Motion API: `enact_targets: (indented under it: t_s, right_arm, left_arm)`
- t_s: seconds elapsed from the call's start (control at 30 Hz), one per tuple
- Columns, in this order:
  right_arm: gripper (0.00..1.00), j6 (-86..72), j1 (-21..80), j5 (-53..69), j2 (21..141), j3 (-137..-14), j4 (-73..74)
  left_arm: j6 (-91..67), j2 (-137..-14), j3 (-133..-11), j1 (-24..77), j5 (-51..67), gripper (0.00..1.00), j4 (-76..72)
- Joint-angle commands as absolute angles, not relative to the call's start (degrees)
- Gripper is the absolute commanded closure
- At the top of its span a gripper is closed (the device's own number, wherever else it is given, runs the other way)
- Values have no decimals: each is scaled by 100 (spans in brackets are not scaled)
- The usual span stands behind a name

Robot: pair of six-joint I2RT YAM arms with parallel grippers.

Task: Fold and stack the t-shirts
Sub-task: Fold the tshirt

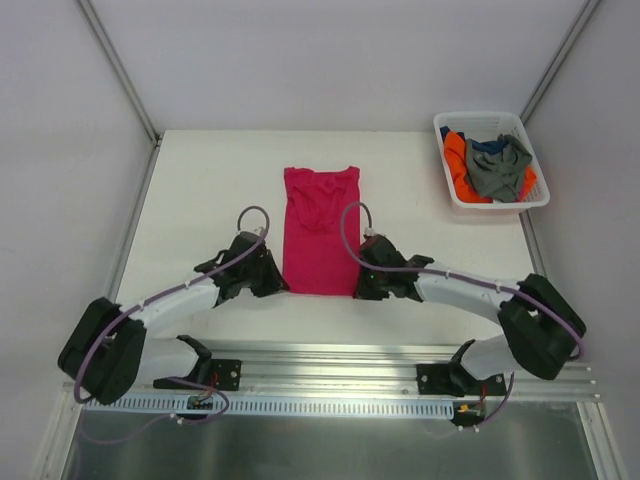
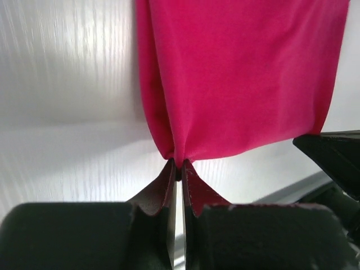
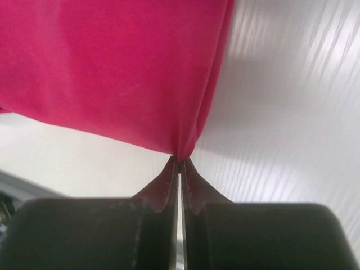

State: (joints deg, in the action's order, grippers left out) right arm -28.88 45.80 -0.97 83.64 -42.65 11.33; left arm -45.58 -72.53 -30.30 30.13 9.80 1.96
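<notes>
The pink t-shirt (image 1: 320, 230) lies on the white table as a long narrow strip, sleeves folded in, collar at the far end. My left gripper (image 1: 280, 285) is shut on its near left corner; the left wrist view shows the cloth (image 2: 242, 79) pinched at the fingertips (image 2: 169, 183). My right gripper (image 1: 358, 288) is shut on the near right corner, with the cloth (image 3: 112, 73) pinched at its fingertips (image 3: 191, 183). The orange t-shirt (image 1: 455, 155), grey t-shirt (image 1: 500, 170) and dark blue t-shirt (image 1: 487, 146) lie crumpled in the basket.
The white plastic basket (image 1: 450, 195) stands at the table's far right corner. The table (image 1: 200, 190) ends at a metal rail in front of the arms. Grey walls and slanted frame posts close in the back and sides.
</notes>
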Motion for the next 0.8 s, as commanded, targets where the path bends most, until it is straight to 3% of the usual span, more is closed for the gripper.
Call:
enact_targets:
  t_s: [0.0, 0.17, 0.37, 0.57, 0.77]
  right_arm:
    - [99, -3294, 5000, -527, 7551, -4017, 1766]
    - [99, -3752, 5835, -957, 6795, -3999, 2573]
    - [99, -4166, 6179, -1318, 5951, -4332, 3346]
    - [99, -3097, 5942, -1864, 6283, -5685, 4052]
    - [99, -2479, 5055, -1355, 6890, -5941, 3324]
  left_arm:
    - [-5306, -6304, -2813, 3365, 449, 100, 1097]
    - [-5976, -4715, -2812, 3901, 45, 100, 2571]
    - [-6249, -4263, -3620, 4324, -202, 100, 3629]
    - [-5924, -5016, -4841, 4140, -510, 100, 3823]
    - [-5415, -6141, -5852, 3228, -89, 100, 3762]
